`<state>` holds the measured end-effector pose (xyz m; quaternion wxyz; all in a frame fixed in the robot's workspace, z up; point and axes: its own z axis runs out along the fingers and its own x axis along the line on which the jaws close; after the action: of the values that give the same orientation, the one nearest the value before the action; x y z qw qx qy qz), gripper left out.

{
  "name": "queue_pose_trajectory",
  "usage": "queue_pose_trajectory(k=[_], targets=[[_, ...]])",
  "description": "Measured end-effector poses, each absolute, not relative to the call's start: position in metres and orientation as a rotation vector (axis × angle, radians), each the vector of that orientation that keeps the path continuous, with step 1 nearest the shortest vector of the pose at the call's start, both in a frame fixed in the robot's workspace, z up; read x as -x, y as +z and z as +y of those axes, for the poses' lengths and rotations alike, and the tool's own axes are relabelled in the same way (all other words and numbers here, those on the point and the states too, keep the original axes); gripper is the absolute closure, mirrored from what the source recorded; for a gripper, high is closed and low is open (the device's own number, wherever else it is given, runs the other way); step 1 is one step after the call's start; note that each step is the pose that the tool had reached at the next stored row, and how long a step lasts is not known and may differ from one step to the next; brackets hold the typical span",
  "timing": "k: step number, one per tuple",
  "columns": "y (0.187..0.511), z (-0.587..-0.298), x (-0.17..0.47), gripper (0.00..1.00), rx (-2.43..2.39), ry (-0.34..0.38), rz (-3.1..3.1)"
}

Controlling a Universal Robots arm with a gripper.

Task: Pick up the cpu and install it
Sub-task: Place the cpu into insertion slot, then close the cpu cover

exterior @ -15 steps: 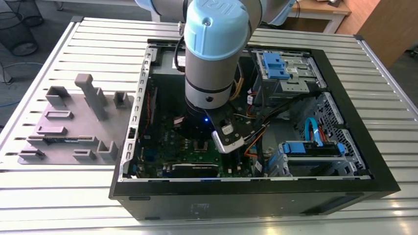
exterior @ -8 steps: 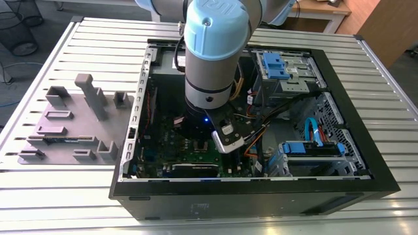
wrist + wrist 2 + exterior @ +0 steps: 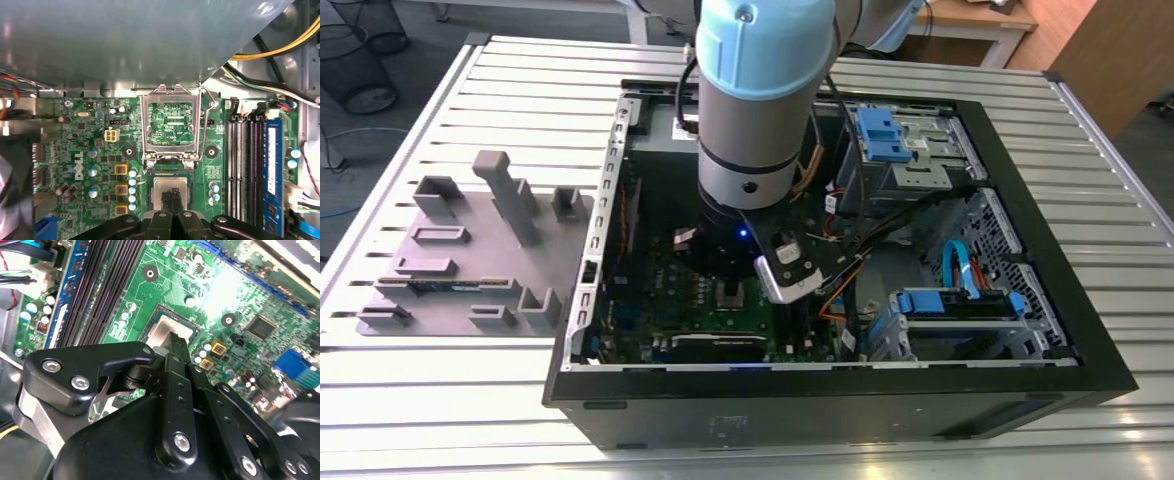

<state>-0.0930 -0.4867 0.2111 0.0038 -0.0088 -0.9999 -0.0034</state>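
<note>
The cpu (image 3: 160, 187), a small square chip with a dull silver top, lies flat in the socket on the green motherboard (image 3: 90, 150). It also shows in the second wrist view (image 3: 161, 333) and in the exterior view (image 3: 735, 292). My gripper (image 3: 171, 196) hangs right over its middle, black fingers shut together with nothing between them (image 3: 176, 340). I cannot tell whether the tips touch the chip. The hinged metal socket frame (image 3: 144, 125) stands swung open just beyond the cpu. My arm (image 3: 747, 100) reaches straight down into the open computer case (image 3: 1041, 230).
Black memory slots (image 3: 242, 165) and a blue memory stick (image 3: 272, 165) run beside the socket. Yellow and black cables (image 3: 280, 47) and a grey metal box (image 3: 125, 40) hang close. A grey parts fixture (image 3: 467, 260) sits on the slatted table on the exterior view's left.
</note>
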Motion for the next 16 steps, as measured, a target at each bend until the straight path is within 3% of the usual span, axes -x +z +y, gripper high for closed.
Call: queue_pose_trajectory(k=[16], targets=[[0.2199, -0.4867, 0.0930, 0.89, 0.027, -0.011, -3.134]])
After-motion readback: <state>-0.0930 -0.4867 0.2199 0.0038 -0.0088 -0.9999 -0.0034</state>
